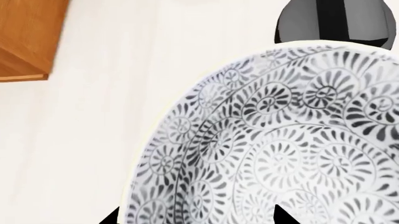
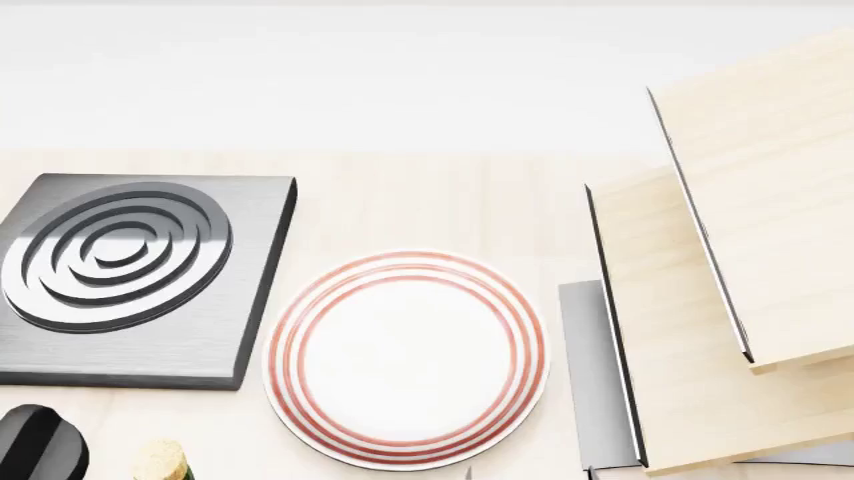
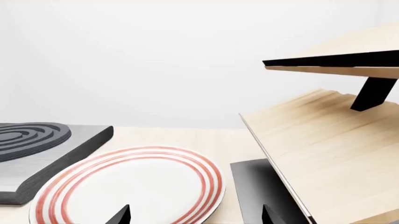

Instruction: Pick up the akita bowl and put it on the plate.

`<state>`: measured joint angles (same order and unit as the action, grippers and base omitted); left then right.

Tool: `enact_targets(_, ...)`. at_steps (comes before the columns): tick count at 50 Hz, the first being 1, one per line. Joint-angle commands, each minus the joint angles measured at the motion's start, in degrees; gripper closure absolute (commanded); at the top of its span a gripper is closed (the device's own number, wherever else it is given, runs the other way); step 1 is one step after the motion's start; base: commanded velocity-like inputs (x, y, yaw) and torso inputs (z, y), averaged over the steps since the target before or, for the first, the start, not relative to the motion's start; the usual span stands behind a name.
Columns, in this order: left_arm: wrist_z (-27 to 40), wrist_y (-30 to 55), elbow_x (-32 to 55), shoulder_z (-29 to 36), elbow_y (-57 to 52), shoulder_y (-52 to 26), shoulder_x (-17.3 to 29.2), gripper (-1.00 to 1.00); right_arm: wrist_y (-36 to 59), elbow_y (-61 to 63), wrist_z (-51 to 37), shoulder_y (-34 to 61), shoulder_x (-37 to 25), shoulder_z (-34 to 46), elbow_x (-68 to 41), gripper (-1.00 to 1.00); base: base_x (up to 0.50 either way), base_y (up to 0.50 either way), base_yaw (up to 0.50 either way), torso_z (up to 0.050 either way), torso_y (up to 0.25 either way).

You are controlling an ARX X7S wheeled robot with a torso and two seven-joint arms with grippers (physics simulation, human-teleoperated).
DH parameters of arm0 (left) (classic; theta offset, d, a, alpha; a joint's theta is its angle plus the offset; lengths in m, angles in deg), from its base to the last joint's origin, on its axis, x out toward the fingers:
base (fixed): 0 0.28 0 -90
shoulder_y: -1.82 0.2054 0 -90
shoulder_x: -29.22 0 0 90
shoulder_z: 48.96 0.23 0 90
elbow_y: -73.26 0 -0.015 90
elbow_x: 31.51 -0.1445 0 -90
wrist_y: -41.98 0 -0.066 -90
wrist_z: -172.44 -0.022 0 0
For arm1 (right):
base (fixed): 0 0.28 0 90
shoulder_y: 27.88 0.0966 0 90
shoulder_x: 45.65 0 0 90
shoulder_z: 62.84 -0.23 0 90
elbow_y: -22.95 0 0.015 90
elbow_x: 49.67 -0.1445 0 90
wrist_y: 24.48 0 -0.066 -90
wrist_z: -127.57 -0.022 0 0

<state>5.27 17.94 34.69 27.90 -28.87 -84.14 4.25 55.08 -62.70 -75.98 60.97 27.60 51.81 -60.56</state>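
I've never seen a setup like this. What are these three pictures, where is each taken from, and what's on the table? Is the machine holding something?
These are computer renders of a simulated two-armed robot steered by a person. One picture comes from a camera on its head, looking down at a pale wooden table. There you see a white plate with red rings, a dark grey burner with raised rings beside it, and a light wooden shelf unit on the other side.

The other two come from cameras near each arm's tool. The right one looks low across the same plate; only its dark tips show at the edge. The left one is filled by the akita bowl, white with a grey-black floral pattern, very close to the left tool. Whether it is actually gripped, I can't tell.
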Motion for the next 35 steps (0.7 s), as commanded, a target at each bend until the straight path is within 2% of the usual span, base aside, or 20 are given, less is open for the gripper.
enact_targets(1,-0.16,0.15,-1.32,4.32,1.05,-3.11,-0.40,-1.00,-0.26,-0.55,-0.08,0.20,-0.01,0.22,-0.07,-1.00,0.00,0.00,0.00,0.000,0.000)
enact_targets(16,-0.45,-0.09,-2.66,7.03,1.50,-4.42,-0.93,-1.00,-0.28,-0.52,-0.23,0.25,-0.19,0.51,-0.19,-1.00,0.00,0.00,0.00,0.000,0.000)
enact_targets(19,-2.92,-2.06,-4.75,9.08,0.23,-3.99,-0.34,-1.00,-0.26,-0.48,-0.32,0.27,-0.21,0.50,-0.25,-1.00,0.00,0.00,0.00,0.000,0.000)
enact_targets(20,-3.51,-2.81,-5.49,9.53,-0.18,-3.65,-0.14,1.00,-0.23,-0.42,-0.35,0.27,-0.23,0.52,-0.24,-1.00,0.00,0.00,0.00,0.000,0.000)
enact_targets(28,-5.18,-6.22,-8.47,11.00,0.66,-4.57,-0.95,1.00,-0.33,-0.15,-0.50,0.17,-0.35,0.64,-0.31,-1.00,0.00,0.00,0.00,0.000,0.000)
enact_targets(35,-3.68,-9.28,-9.87,9.00,1.42,-4.89,-2.25,1.00,-0.52,-0.55,-0.57,0.31,-0.32,0.73,-0.35,-1.00,0.00,0.00,0.00,0.000,0.000)
